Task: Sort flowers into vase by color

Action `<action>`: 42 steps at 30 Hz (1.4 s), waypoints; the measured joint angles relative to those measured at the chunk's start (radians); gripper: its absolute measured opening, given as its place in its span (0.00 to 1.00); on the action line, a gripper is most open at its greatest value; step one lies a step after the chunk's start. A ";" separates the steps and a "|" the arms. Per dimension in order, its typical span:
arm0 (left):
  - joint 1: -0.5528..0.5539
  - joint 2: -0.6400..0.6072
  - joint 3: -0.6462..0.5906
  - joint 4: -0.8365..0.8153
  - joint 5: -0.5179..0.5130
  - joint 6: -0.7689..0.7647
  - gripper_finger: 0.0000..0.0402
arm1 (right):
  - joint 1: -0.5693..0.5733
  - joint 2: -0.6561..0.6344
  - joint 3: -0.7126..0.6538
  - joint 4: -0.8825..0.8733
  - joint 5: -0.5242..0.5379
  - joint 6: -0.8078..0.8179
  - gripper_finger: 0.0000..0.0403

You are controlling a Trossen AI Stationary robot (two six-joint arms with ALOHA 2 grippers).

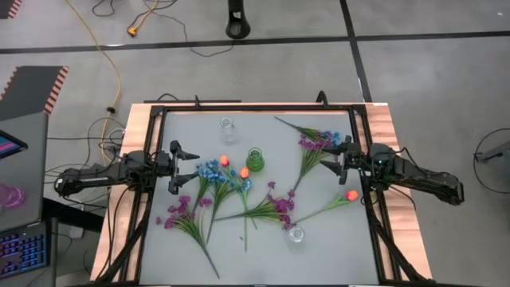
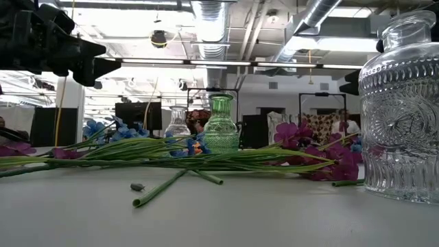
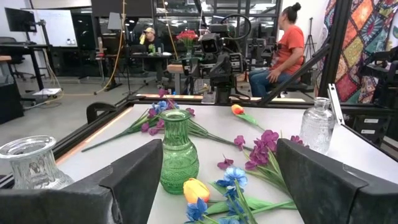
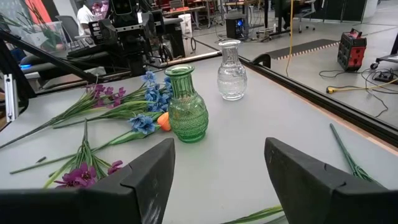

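The grey table (image 1: 319,255) sits in a wide workshop with a concrete floor, a wooden border along its sides, and people seated at desks beyond its far edge. My left gripper (image 1: 185,166) hangs above the table's left edge with its two fingers (image 3: 140,177) spread wide and nothing between them; my right gripper (image 1: 333,155) hangs above the right edge, its fingers (image 4: 149,174) likewise parted and bare. Just ahead of my left fingers lies the bunch of blue flowers (image 1: 213,172) with an orange tulip bud (image 1: 224,160) at its top, and another orange bud (image 1: 243,171) lies just beside the green vase (image 1: 254,159), which stands upright near the table's middle. Just ahead of my right fingers a spray of purple flowers (image 1: 316,142) lies flat, its stems running toward the centre. Below that, near my right arm, a third tulip (image 1: 351,194) lies with its stem pointing to a purple cluster (image 1: 279,209) in the middle. More purple blooms (image 1: 179,211) lie toward the left front, their green stems trailing to the near edge. A clear glass vase (image 1: 228,126) stands upright toward the far side, well apart from the flowers, and a second clear vase (image 1: 296,233) stands near the front, close to the middle purple cluster. All three vases hold no stems.
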 joint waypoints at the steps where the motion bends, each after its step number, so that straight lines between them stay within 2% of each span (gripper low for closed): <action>1: 0.000 0.000 0.000 0.000 0.000 0.000 0.75 | 0.000 0.000 0.000 0.000 0.000 0.000 0.69; 14: 0.000 0.000 0.000 0.000 0.000 0.000 0.75 | 0.000 0.000 0.000 0.000 0.000 -0.005 0.69; 20: 0.000 0.000 0.000 0.000 0.000 -0.042 0.75 | -0.002 0.000 0.000 0.000 0.001 -0.283 0.69; 26: 0.000 0.000 0.000 0.000 0.000 -0.052 0.75 | -0.002 0.000 0.000 0.000 0.000 -0.418 0.69; 35: 0.000 0.000 0.000 0.000 0.000 -0.055 0.75 | 0.000 0.000 0.000 0.001 0.000 -0.393 0.69; 38: 0.000 0.000 0.000 0.000 0.001 -0.084 0.75 | 0.000 0.000 0.000 0.002 0.000 -0.257 0.69; 42: 0.000 0.000 0.000 0.000 0.003 -0.161 0.75 | 0.000 0.000 -0.002 0.027 0.000 0.022 0.69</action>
